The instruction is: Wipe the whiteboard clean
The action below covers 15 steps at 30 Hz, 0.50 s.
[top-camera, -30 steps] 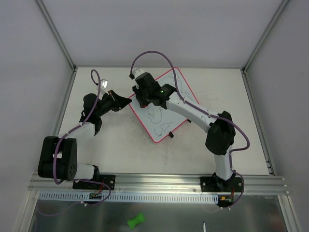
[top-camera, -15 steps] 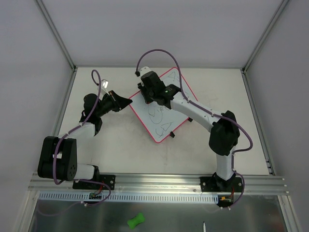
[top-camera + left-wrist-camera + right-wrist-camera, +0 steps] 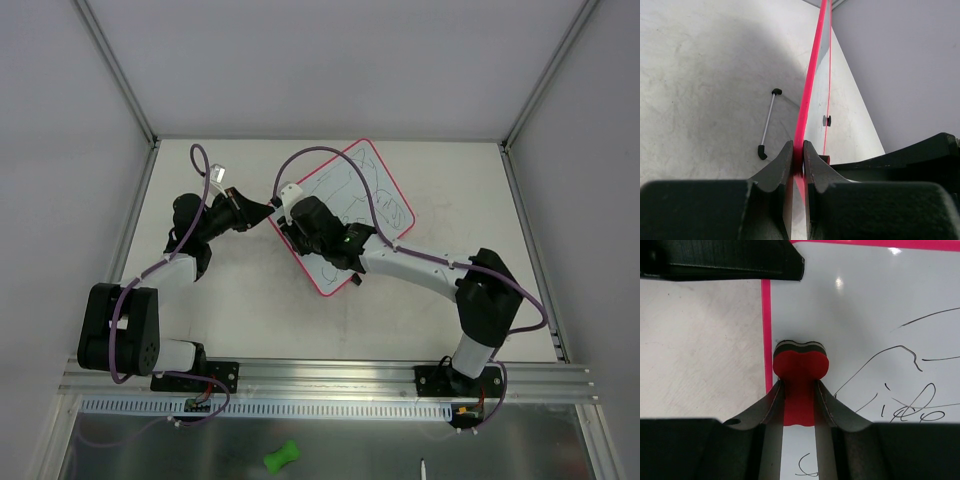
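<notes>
The whiteboard (image 3: 365,190), white with a red-pink frame and black pen lines, lies tilted at the table's middle back. My left gripper (image 3: 268,211) is shut on its left corner; the left wrist view shows the jaws clamped on the pink frame edge (image 3: 807,107). My right gripper (image 3: 300,228) is over the board's left part, shut on the small red bone-shaped eraser (image 3: 800,370). The eraser's head is pressed onto the white surface (image 3: 865,310) just inside the frame's left edge. Pen drawings (image 3: 912,405) lie to its right.
A black clip (image 3: 356,279) sits at the board's near edge. A thin white rod with black ends (image 3: 767,125) lies on the table under the board. A green bone-shaped object (image 3: 282,456) and a white pen (image 3: 424,470) lie on the metal shelf in front.
My right gripper with the eraser has swept from near the board's upper-left edge straight toward the near side, by the frame edge. The upper board now shows its pen lines. The left arm has held still.
</notes>
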Motion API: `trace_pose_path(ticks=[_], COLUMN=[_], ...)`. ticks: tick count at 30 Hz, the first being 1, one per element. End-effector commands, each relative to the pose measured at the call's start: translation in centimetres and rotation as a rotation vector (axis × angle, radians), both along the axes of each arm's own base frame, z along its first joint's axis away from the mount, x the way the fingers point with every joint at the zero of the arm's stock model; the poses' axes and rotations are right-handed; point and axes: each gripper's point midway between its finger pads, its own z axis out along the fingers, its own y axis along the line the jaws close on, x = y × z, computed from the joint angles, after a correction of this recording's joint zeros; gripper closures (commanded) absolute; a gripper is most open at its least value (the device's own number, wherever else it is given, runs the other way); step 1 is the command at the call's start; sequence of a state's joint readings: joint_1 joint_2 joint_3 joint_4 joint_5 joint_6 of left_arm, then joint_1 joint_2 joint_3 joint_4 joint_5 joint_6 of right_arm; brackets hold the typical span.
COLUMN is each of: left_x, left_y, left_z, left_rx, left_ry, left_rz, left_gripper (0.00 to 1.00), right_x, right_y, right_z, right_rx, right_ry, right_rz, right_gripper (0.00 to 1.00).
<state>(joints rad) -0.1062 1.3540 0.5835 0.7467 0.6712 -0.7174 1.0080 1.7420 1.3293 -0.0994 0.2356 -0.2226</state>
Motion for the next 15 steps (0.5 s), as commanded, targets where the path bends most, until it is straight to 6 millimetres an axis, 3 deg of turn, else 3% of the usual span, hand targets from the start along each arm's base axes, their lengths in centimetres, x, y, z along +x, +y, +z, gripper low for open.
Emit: trace_pose_path(ticks=[1, 4, 9, 15], left_x=[-1.5, -1.4, -1.4, -1.3], left_y=[-2.5, -2.4, -2.5, -2.5], left_z=[3.1, 2.9, 2.8, 2.7], left_rx=[0.003, 0.006, 0.001, 0.004], left_ry=[-0.119, -0.117, -0.102, -0.103], left_rz=[-0.125, -0.122, -0.126, -0.122], left_gripper=[1.00, 1.00, 1.00, 0.94], right_x=[0.9, 0.9, 0.7, 0.7], right_y=[-0.1, -0.7, -3.0, -5.2], right_z=[0.5, 1.8, 5.8, 8.3], right_rx=[0.019, 0.044, 0.078, 0.127], right_ry=[-0.009, -0.021, -0.075, -0.094], right_rz=[-0.022, -0.032, -0.079, -0.107], right_gripper=[1.00, 1.00, 1.00, 1.00])
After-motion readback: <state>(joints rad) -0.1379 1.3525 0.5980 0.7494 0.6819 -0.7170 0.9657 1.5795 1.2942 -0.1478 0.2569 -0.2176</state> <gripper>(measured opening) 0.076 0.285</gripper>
